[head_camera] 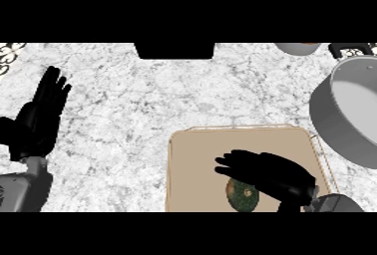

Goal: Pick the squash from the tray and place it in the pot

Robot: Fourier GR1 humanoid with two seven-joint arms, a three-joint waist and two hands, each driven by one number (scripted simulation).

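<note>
Squash lies on the tan tray in the lower centre-right of the frame, a dark green rounded body with a paler mottled patch, partly covered by the robot's right hand. That hand sits over the upper right part of the vegetable with its fingers stretched out nearly straight to the left, past it; they have not closed round the squash, but whether they touch it or are only above it cannot be told from this view, since the palm hides the contact.

The left hand stands at the left edge of the frame, fingers straight and upward, holding nothing and at rest.

The grey pot stands at the right edge, above and to the right of the tray and apart from the squash, its mouth open.

As a judgement, the squash should handle as a stiff, fairly dense thing with a smooth, hard rind: unlikely to crush or bruise under the fingers, but rounded enough to roll on the flat tray or slide out of a shallow pinch. The safest hold would wrap its widest part, fingers on one flank and thumb on the opposite one, so that the curve sits inside the palm before it is carried over the pot's rim.
</note>
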